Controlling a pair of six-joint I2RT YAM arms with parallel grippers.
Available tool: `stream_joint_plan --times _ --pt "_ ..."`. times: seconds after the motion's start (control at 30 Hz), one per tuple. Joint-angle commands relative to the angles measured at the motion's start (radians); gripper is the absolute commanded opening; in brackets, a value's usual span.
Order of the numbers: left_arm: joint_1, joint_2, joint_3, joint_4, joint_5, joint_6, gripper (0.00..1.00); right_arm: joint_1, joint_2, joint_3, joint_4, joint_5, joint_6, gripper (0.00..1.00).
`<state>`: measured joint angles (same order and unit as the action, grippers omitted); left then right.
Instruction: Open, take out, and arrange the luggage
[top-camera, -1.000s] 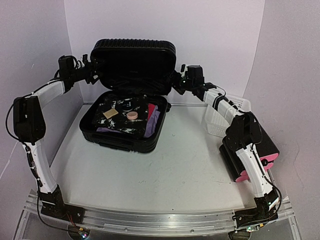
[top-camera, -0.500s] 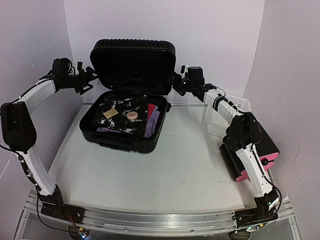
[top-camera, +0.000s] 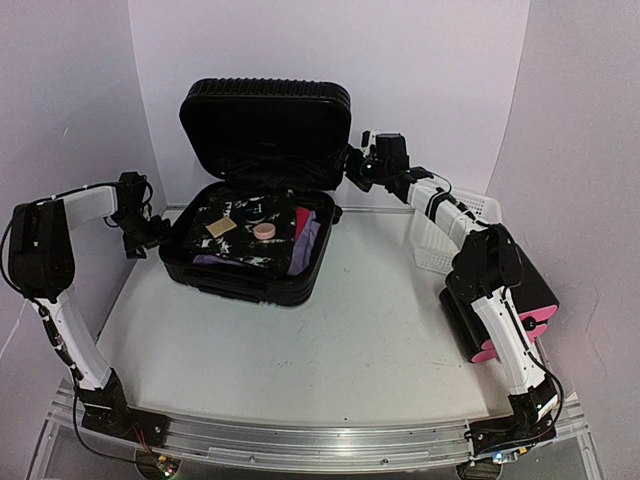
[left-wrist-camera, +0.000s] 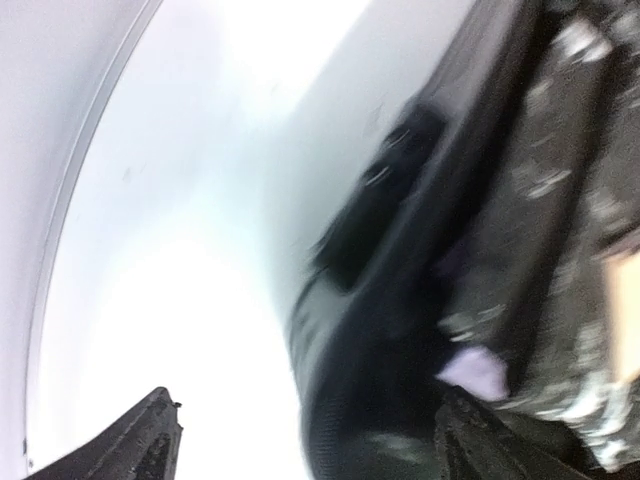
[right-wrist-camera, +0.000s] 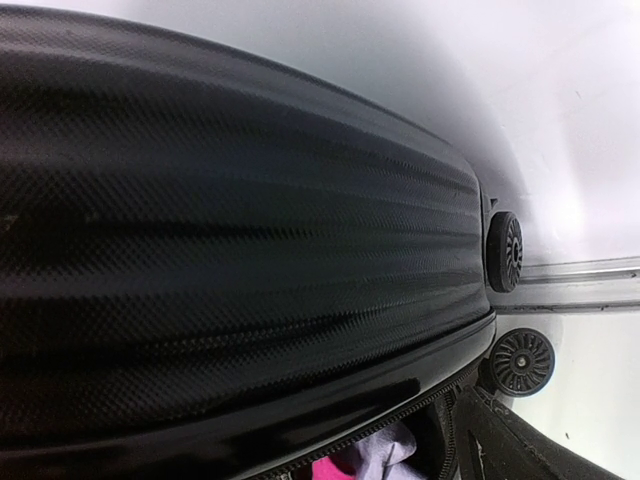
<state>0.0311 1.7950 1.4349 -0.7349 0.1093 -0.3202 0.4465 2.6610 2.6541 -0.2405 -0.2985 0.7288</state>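
Nearest me, a ribbed aluminium rail (top-camera: 320, 440) runs along the counter's near edge and carries both arm bases. The counter (top-camera: 330, 350) is a smooth, pale sheet, faintly speckled.

On the right I log a black box (top-camera: 543, 290) with rounded pink drawer fronts, partly screened by the right arm. Beyond it is a rectangular white plastic mesh basket (top-camera: 430, 245), which the same arm also crosses.

On the left, the left gripper (top-camera: 152, 238) sits low, just beside the left wall of the lower half of the luggage (top-camera: 262, 120). Its wrist view is blurred, but the black fingers (left-wrist-camera: 140, 445) stand wide apart with nothing clamped between them.

The luggage is a large black hard shell with rounded corners and horizontal ribs, and up close it has a fine woven-look texture. It lies open at the back centre of the counter, lid standing up toward the rear wall. Two small treaded wheels (right-wrist-camera: 505, 250) show in the right wrist view.

The lower half is packed:
- black-and-white patterned cloth (top-camera: 235, 240)
- a tan square (top-camera: 221, 228)
- a pink disc (top-camera: 264, 231)
- red cloth (top-camera: 303, 220)
- lavender cloth (top-camera: 313, 240)

Farthest back, the right gripper (top-camera: 358, 165) is at the lid's right edge with its fingers spread wide. I cannot tell whether they touch the shell.
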Motion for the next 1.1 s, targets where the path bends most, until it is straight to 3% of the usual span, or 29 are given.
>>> stream_joint_plan --times 0.0,0.27,0.7,0.77,0.9,1.07 --pt "-0.003 -0.010 -0.065 -0.038 -0.087 0.016 0.84 -0.006 -0.058 0.032 0.032 0.021 -0.010 0.98" --pt "-0.013 -0.112 -0.251 -0.014 0.007 -0.053 0.51 0.006 -0.067 0.029 0.028 0.028 -0.025 0.98" --pt "-0.025 -0.370 -0.537 0.022 0.116 -0.134 0.45 0.008 -0.069 0.059 0.029 0.058 -0.044 0.98" --pt "-0.026 -0.403 -0.550 0.020 0.127 -0.128 0.51 0.009 -0.069 0.061 0.030 0.057 -0.039 0.98" --pt "-0.026 -0.483 -0.494 -0.044 0.150 -0.078 0.75 0.018 -0.073 0.059 0.026 0.051 -0.047 0.98" --pt "-0.130 -0.627 -0.332 -0.106 0.106 -0.026 0.83 0.029 -0.074 0.056 0.024 0.054 -0.055 0.98"
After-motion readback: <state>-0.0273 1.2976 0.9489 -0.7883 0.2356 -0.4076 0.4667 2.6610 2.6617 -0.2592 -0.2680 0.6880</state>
